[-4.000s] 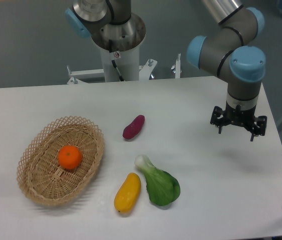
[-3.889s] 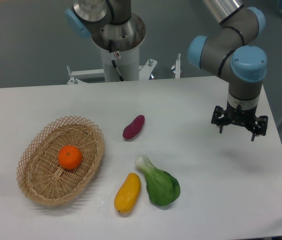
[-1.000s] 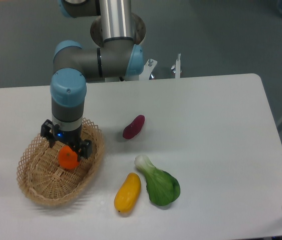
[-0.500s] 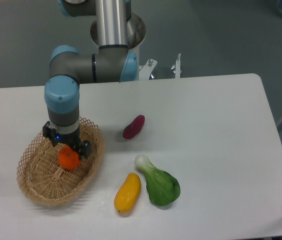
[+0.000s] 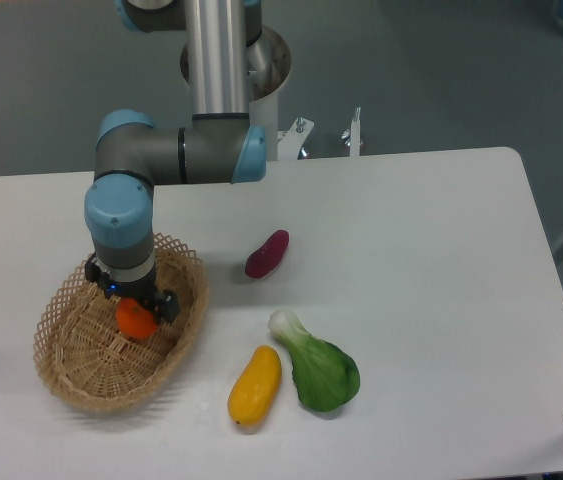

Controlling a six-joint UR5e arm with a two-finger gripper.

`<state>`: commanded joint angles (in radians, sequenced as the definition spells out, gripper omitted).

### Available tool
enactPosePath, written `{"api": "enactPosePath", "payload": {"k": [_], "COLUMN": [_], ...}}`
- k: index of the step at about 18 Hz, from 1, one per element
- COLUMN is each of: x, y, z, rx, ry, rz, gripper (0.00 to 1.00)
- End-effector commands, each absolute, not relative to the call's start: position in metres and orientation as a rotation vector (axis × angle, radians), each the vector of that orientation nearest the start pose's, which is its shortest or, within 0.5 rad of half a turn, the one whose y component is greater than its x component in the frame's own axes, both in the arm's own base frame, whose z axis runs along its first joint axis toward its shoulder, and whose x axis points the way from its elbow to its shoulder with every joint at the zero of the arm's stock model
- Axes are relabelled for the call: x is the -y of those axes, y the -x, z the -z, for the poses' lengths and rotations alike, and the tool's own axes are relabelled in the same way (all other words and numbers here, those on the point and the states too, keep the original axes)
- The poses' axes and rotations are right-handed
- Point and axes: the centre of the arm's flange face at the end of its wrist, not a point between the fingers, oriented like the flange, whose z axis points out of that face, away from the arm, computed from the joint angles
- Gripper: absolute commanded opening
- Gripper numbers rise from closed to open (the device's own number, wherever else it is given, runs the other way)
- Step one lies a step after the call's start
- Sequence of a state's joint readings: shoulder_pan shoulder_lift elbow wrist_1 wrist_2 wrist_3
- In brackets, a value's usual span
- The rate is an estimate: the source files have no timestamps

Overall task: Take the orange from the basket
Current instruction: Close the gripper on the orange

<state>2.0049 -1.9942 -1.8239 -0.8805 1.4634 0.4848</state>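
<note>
A small round bright-orange fruit (image 5: 135, 320) sits inside the oval, light tan woven wicker basket (image 5: 71, 372), a little above the middle of it. The basket rests on the left side of the white counter (image 5: 431, 270). The grey robot arm with blue caps (image 5: 121, 215) reaches down from above, and its black pincer (image 5: 133, 308) is low in the basket, right at the orange. The pincer's dark parts sit on both sides of the orange's top and hide part of it. The pincer is not pinching the orange, only spread open around it. A small blue light glows on the pincer. To the right of the basket, apart from it, lies a dark purple long vegetable (image 5: 267, 254). Below that lies a leafy green vegetable with a white stem (image 5: 316, 364). Just beside the green one, on its left, lies a long yellow-orange fruit (image 5: 255, 385), near the basket's lower right edge.
</note>
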Motion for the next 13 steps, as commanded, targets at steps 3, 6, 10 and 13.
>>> {"api": "enactPosePath", "payload": {"k": [3,6,10,13], "x": [-0.591,-0.592,-0.591,-0.587], "y": [0.115,0.116,0.117,0.117], "z": [-0.211,-0.212,-0.226,-0.247], "rx": [-0.07,-0.07,-0.069,-0.077], "ry": [3.069,3.072,3.053,3.03], "rz": [0.126,0.108,0.094,0.079], "gripper": [0.9,0.45,0.29,0.3]}}
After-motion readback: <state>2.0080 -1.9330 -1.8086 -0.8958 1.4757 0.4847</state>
